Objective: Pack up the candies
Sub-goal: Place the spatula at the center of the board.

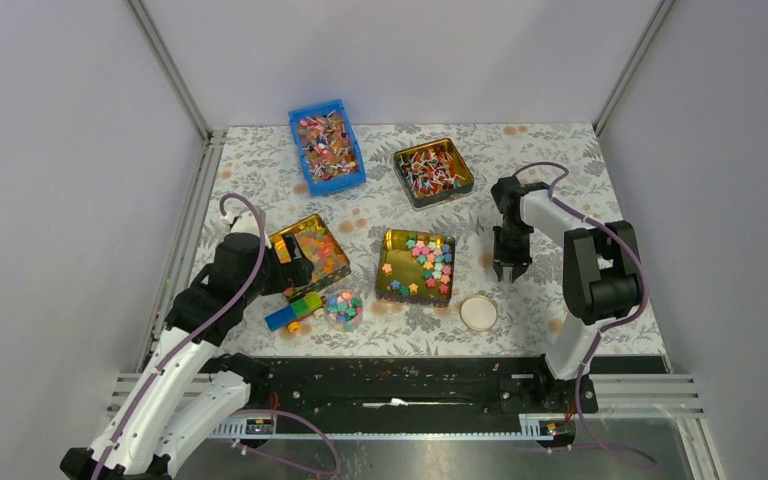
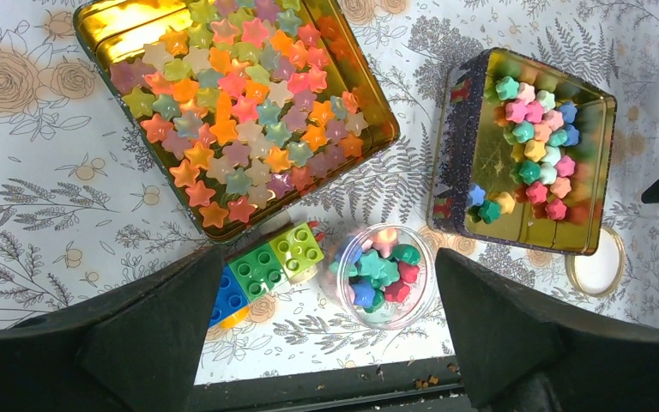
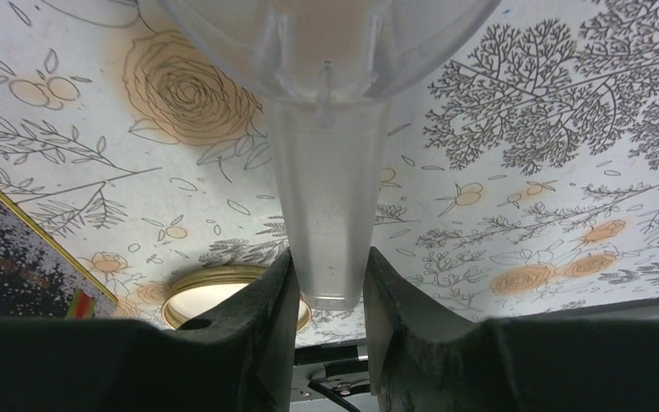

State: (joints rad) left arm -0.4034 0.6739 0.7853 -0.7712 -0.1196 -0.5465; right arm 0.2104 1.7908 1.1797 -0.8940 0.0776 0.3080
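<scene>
Near edge: small clear round jar [image 2: 383, 275] stands upright, mouth up, part-filled. Round cream lid [image 3: 202, 300] lies well apart, likely so pieces can drop in. Green-blue toy bricks [image 2: 266, 270] just beside jar.

Left gripper [image 2: 326, 343] hangs above tin of translucent gummy stars, fingers spread wide, empty.

Right gripper [image 3: 330, 283] pinches handle of translucent plastic scoop [image 3: 326, 197]. Scoop's long axis runs across fingers, bowl end toward far side, over floral tabletop [image 3: 523, 129].

Farther: tiny opaque star-shaped candies [image 2: 532, 146] bunch along right side of square gold tin [image 2: 448, 154]. Pieces lie flat, no long axis.
</scene>
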